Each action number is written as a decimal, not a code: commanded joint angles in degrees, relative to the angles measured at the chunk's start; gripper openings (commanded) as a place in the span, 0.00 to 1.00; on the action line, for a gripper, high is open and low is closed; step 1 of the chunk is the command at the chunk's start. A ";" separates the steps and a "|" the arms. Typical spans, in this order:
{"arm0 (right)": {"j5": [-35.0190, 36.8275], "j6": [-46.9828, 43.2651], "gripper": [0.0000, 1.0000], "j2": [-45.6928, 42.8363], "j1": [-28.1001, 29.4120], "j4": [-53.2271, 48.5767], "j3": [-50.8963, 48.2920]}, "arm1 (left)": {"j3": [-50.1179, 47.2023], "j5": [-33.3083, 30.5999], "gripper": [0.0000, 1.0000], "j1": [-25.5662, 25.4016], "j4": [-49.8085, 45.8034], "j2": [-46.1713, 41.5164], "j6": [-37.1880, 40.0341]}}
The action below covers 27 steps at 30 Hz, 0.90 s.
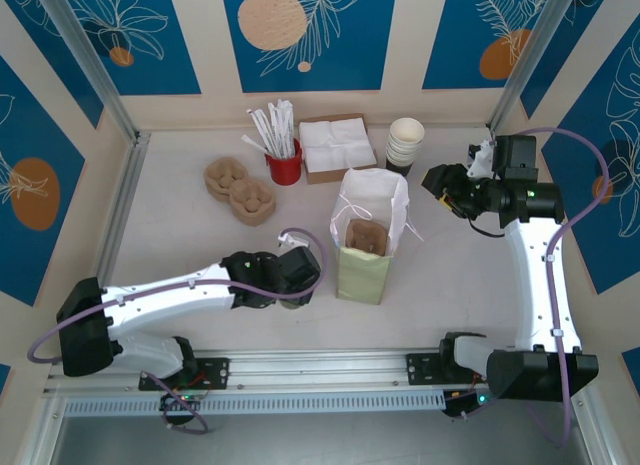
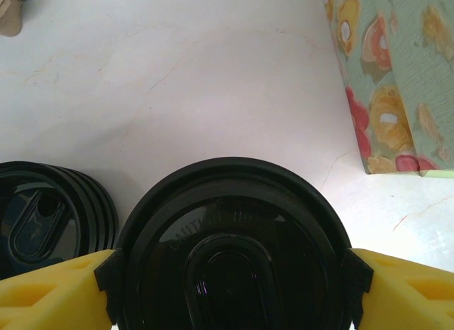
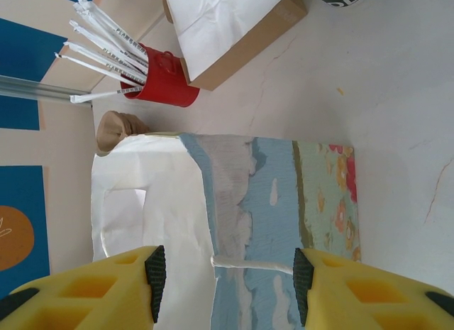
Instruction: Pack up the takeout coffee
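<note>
Across the table seen from above, the paper bag (image 1: pixel 362 270) stands open in the middle with a pulp cup carrier (image 1: pixel 362 235) sitting inside it. The left gripper (image 1: pixel 290 283) lies low just left of the bag, and an olive-green edge of the takeout coffee (image 1: pixel 297 301) peeks out beneath it. The right gripper (image 1: pixel 438 183) hangs to the right of the bag, near its white handle (image 1: pixel 404 223) but apart from it. Spare carriers (image 1: pixel 240 190), a red pot of stirrers (image 1: pixel 284 167), a napkin box (image 1: pixel 335 145) and stacked cream cups (image 1: pixel 405 143) sit at the back.

On the left wrist camera, the cup's black lid sits between the yellow fingers, with a dark pad (image 2: pixel 106 273) pressed against its rim on each side: the pincer is clenched on the coffee. A stack of loose lids (image 2: pixel 50 216) lies just beside it, and the bag's floral wall stands near on the right. Whether the cup has left the table cannot be told.

On the right wrist camera, the jaws stand apart with nothing pinched; the bag's mouth and handle lie beyond them.

By this showing, the grasp is made and the bag is ready. Lifting the cup, carrying it over the rim and seating it in the carrier are not yet done.
</note>
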 commanded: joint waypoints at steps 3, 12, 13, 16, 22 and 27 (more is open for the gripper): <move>-1.92 -1.25 0.53 -1.34 -0.56 -0.45 -0.84 | 2.86 -0.28 0.78 -1.50 -4.14 -0.96 -2.32; -2.30 -1.41 0.53 -1.44 -1.00 -0.45 -0.98 | 1.68 0.26 0.80 -1.70 -4.15 -0.69 -3.91; -2.31 -1.42 0.53 -1.59 -1.09 -0.45 -1.00 | 1.63 0.33 0.80 -1.70 -4.19 -0.54 -4.02; -2.31 -1.46 0.53 -1.68 -1.20 -0.54 -1.06 | 1.54 0.82 0.81 -1.69 -4.19 -0.32 -4.42; -2.40 -1.59 0.53 -1.68 -1.55 -0.54 -1.29 | 1.63 1.93 0.79 -2.02 -5.58 -0.42 -5.92; -2.67 -1.59 0.54 -1.68 -1.70 -0.21 -1.53 | 1.35 2.23 0.80 -2.98 -6.48 -0.21 -7.06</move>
